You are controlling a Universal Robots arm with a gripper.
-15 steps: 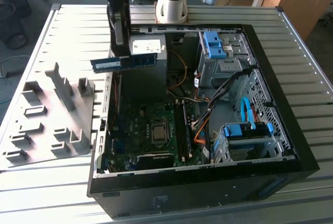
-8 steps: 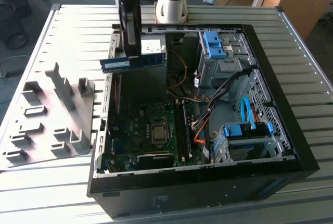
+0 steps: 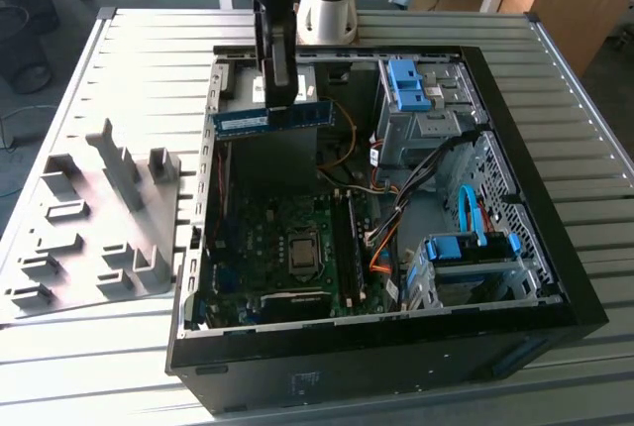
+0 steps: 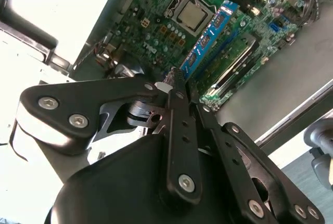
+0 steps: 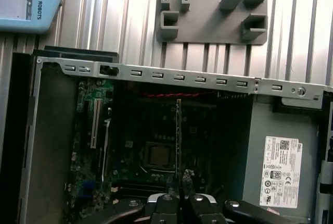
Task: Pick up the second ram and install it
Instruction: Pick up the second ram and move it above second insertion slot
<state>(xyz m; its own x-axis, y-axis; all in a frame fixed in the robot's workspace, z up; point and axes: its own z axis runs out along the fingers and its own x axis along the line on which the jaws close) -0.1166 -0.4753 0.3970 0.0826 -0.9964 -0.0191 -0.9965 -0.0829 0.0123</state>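
Holding second ram point(image 3: 272, 118), gripper point(image 3: 280, 97) clamped, above open computer case point(image 3: 396, 372).

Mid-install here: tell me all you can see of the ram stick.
The ram is a long, flat, blue-green board with dark chips and a pale label. The end effector pinches its upper edge mid-length, holding it level and on edge in the air above the motherboard in the open case, in no slot.
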